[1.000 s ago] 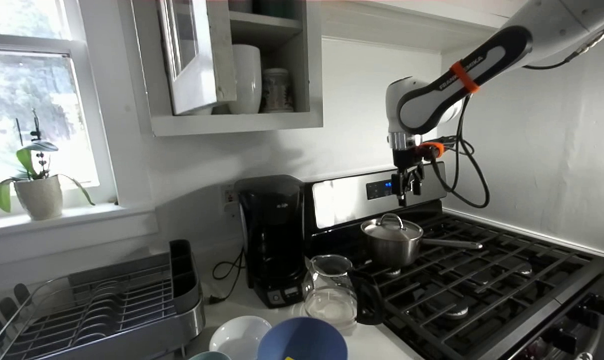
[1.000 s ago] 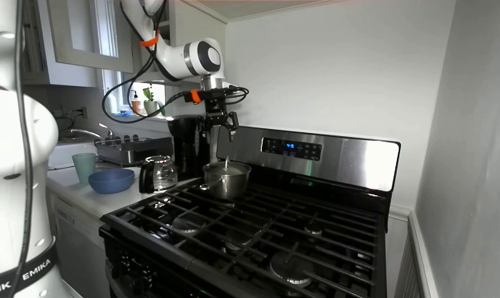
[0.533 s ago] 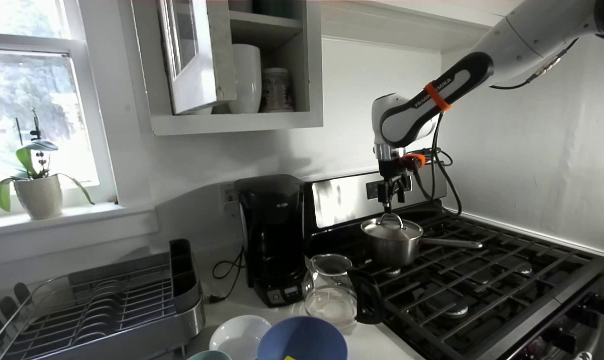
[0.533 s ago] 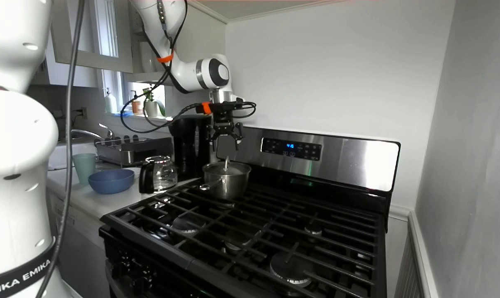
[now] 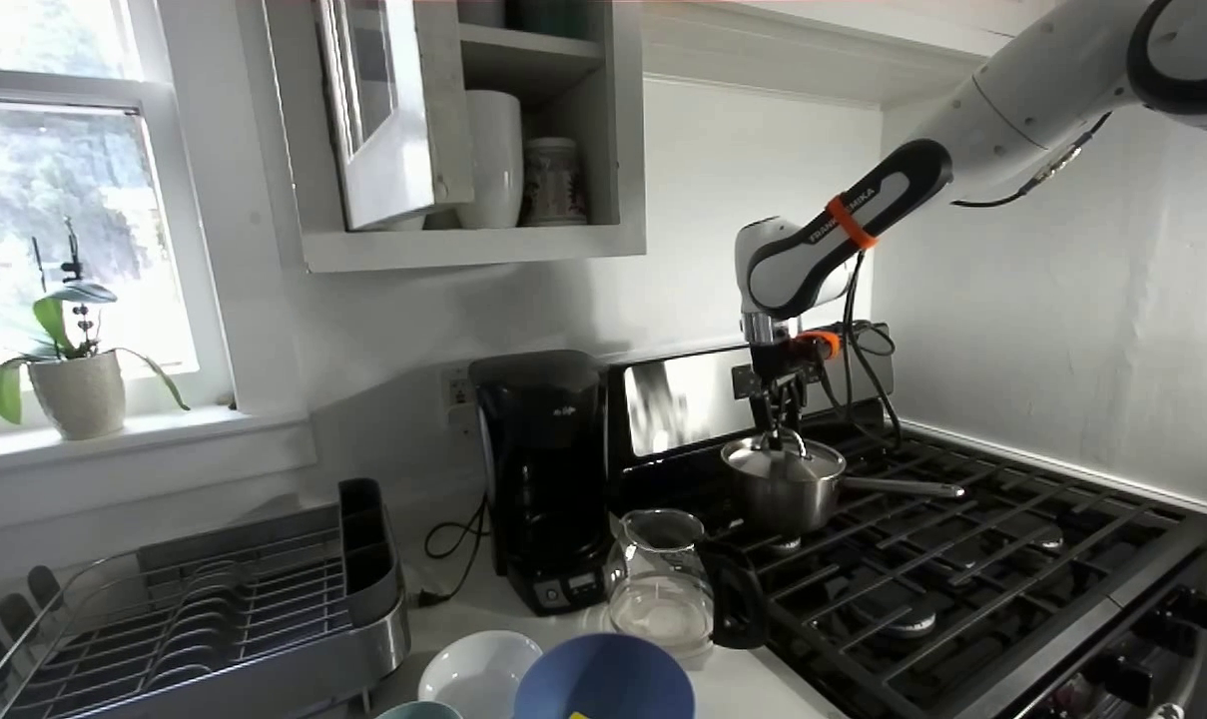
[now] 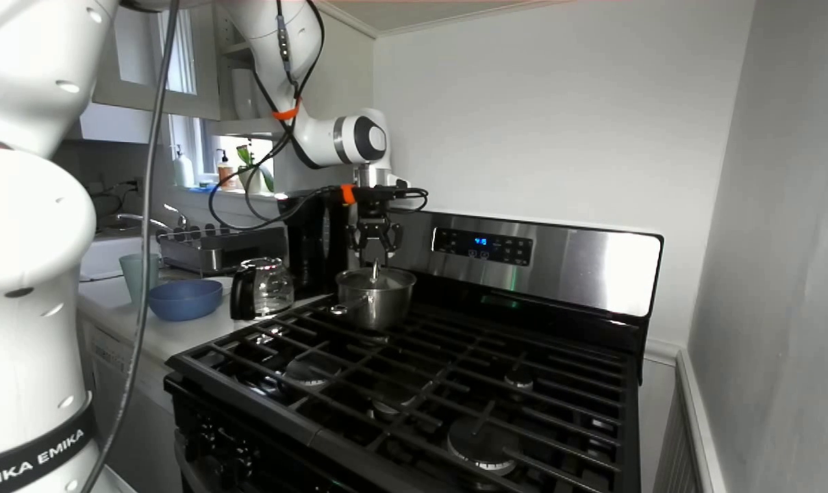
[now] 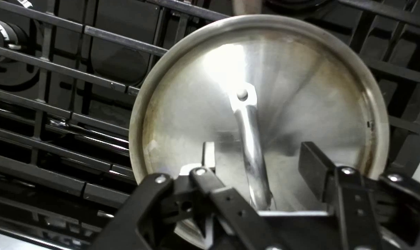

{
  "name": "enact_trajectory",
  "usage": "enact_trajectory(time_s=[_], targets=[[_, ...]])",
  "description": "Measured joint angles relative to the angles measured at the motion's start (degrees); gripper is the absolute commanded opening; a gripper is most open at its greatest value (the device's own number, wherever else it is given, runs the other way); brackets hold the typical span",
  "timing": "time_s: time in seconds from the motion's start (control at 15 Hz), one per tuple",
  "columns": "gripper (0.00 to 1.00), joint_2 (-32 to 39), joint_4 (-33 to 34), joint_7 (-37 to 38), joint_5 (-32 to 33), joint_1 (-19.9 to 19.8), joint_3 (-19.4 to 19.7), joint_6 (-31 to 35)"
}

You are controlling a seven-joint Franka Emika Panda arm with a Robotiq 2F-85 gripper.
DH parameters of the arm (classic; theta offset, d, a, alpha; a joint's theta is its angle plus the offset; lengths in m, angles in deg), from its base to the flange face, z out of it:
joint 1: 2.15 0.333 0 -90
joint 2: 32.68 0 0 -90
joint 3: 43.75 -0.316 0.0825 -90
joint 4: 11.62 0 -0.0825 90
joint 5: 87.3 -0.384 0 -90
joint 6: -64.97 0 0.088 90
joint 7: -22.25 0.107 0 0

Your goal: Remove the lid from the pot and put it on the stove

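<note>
The silver lid (image 5: 758,461) sits on the pot (image 5: 785,507) in both exterior views; the lid (image 6: 392,279) and pot (image 6: 381,309) stand at the back of the stove (image 6: 441,363), next to the coffee maker. The lid (image 7: 307,86) fills the middle of the wrist view, with an arched metal handle (image 7: 249,139) on top. My gripper (image 7: 259,154) is open, with one finger on each side of the lid's handle and a gap to it on both sides. The gripper (image 6: 372,257) points straight down at the lid. Contact with the lid cannot be told.
The pot's long handle (image 5: 903,487) sticks out over the grates. A glass jar (image 5: 661,579), a black coffee maker (image 5: 543,479), a blue bowl (image 5: 605,679) and a white bowl (image 5: 481,671) stand on the counter beside the stove. The stove's back panel (image 6: 557,267) rises behind the pot.
My gripper has come down from above the pot to the lid's handle, its fingers apart. The lid and pot have not moved.
</note>
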Motion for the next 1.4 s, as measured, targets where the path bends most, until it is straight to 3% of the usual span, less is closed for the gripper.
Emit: enact_trajectory(time_s=[0.27, 0.4, 0.73, 1.07, 1.4], targets=[[0.07, 0.5, 0.4, -1.0, -2.0, -0.3, 0.0, -0.2], [0.0, 0.5, 0.8, -1.0, -2.1, -0.5, 0.1, -0.8], [0.04, -0.7, 2.1, -1.1, -3.3, -0.7, 0.1, -4.8], [0.04, -6.4, 1.3, -1.0, -4.2, -0.8, 0.4, -11.2], [0.04, -16.8, -7.8, -0.7, -8.4, -3.7, 3.3, -11.6]])
